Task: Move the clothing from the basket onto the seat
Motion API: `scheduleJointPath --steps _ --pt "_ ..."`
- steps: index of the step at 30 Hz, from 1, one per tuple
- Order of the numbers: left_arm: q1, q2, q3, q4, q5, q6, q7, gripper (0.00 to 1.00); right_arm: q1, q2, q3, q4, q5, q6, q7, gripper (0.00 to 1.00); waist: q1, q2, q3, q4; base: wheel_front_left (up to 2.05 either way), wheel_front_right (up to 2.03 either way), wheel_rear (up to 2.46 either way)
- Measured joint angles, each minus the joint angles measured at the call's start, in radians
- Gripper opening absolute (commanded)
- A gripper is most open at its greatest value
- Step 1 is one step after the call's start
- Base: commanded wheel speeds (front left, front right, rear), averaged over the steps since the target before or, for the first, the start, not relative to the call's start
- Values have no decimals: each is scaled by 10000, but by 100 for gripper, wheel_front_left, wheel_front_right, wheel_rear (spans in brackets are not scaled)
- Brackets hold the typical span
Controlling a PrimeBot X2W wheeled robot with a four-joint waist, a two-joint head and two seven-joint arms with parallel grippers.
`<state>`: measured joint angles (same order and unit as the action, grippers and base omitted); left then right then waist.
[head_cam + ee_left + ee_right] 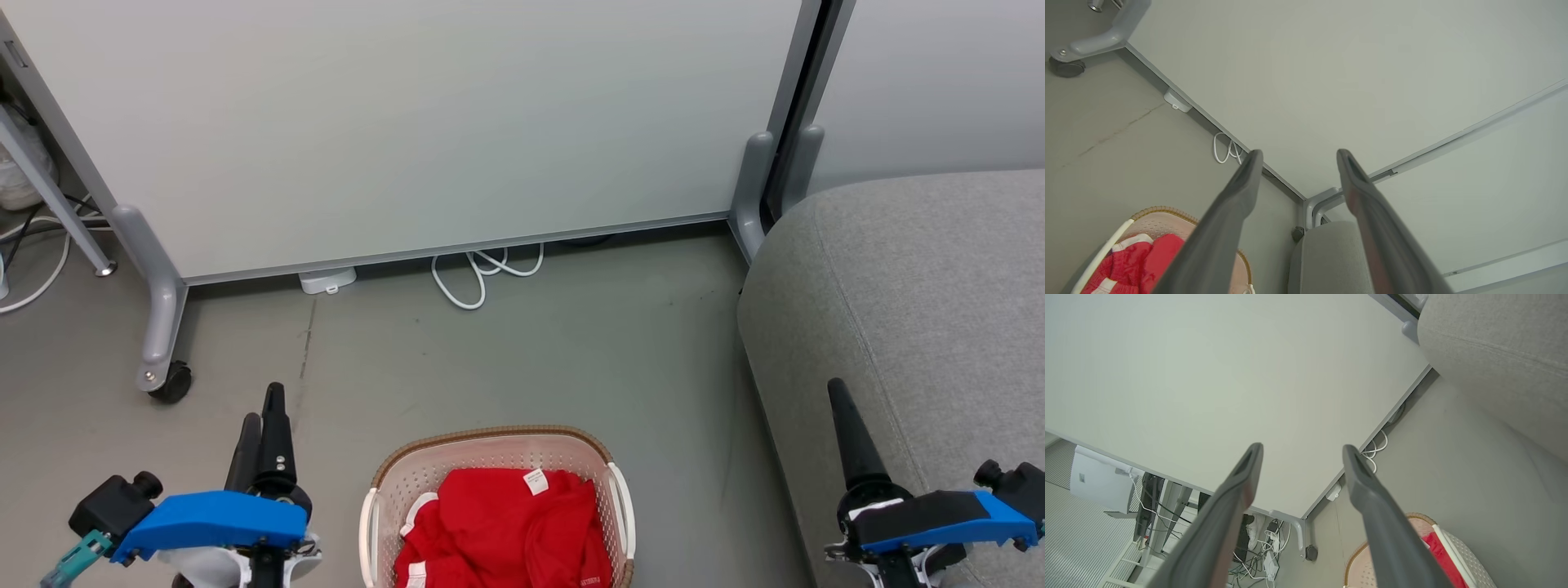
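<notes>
The basket (392, 474), cream with a brown woven-look rim and white handles, stands on the floor at the bottom centre of the head view. The red clothing (506, 523) lies bunched inside it, a small white label on top. The grey seat (914, 310) fills the right side. My left gripper (263, 404) hovers open to the left of the basket, holding nothing. My right gripper (841, 408) is open over the seat's front edge. In the left wrist view the open gripper (1300, 155) points past the basket (1151, 212) and clothing (1139, 261). The right wrist view has the open gripper (1302, 449) pointing toward the pale panel.
A pale partition panel (408, 122) on grey wheeled feet stands behind the basket, with a caster (171, 382) at the left. A looped white cable (482, 273) and a small white box (326, 280) lie at its base. Grey floor (571, 351) separates panel and basket.
</notes>
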<state>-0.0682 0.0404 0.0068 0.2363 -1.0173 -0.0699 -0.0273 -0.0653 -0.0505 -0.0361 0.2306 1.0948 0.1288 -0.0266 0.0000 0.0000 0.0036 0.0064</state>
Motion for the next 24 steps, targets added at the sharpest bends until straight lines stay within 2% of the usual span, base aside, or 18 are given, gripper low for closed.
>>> scheduleJointPath --steps 24 --pt "-14 263 -865 142 3530 481 -790 100 35 21 184 -15 -3321 2 -802 100 0 0 -46 168 0 0 0"
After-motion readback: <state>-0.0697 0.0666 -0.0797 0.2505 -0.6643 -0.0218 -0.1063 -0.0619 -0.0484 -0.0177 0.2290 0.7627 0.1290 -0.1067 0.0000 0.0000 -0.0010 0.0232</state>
